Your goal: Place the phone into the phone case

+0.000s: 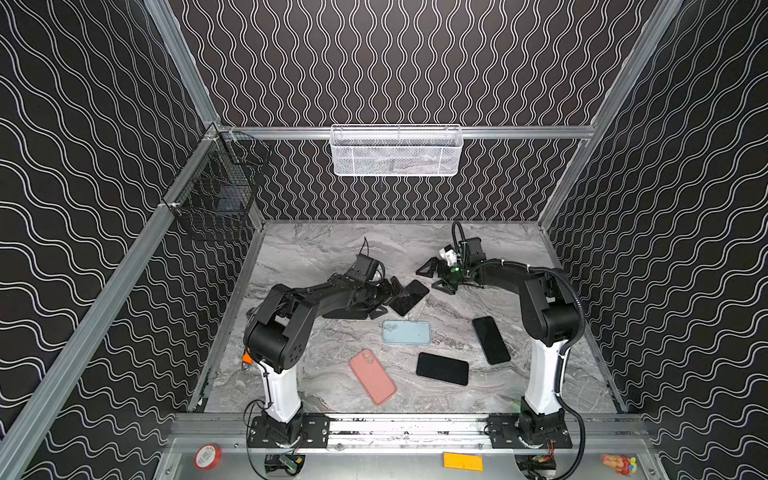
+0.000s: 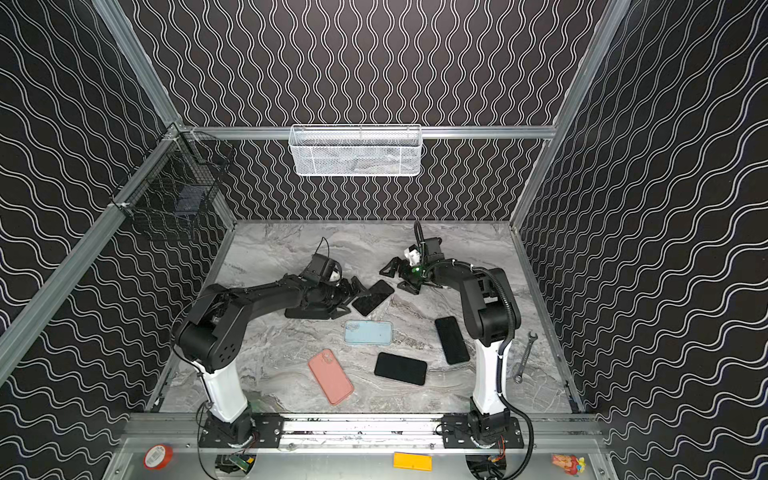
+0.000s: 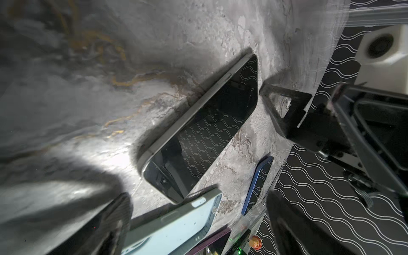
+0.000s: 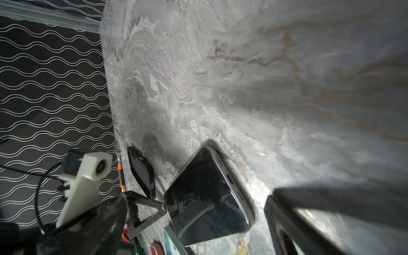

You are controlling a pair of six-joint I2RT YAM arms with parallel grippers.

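A black phone [image 1: 409, 297] [image 2: 373, 297] lies screen up and diagonal on the marble table. My left gripper [image 1: 390, 298] [image 2: 351, 298] is open at the phone's near-left end, low over the table. My right gripper [image 1: 433, 277] [image 2: 395, 277] is open just beyond the phone's far-right corner. In the left wrist view the phone [image 3: 198, 132] lies ahead of my open left gripper [image 3: 197, 198]. The right wrist view has the phone [image 4: 209, 203] ahead of my open right gripper [image 4: 216, 205]. A light blue phone case [image 1: 406, 331] [image 3: 176, 227] lies just in front of the phone. Neither gripper holds anything.
A pink case [image 1: 372, 376] and two more black phones [image 1: 442, 368] [image 1: 490, 340] lie nearer the front. A wrench [image 2: 524, 357] lies by the right arm's base. A white mesh basket [image 1: 395, 151] hangs on the back wall, a black wire basket [image 1: 216, 195] on the left.
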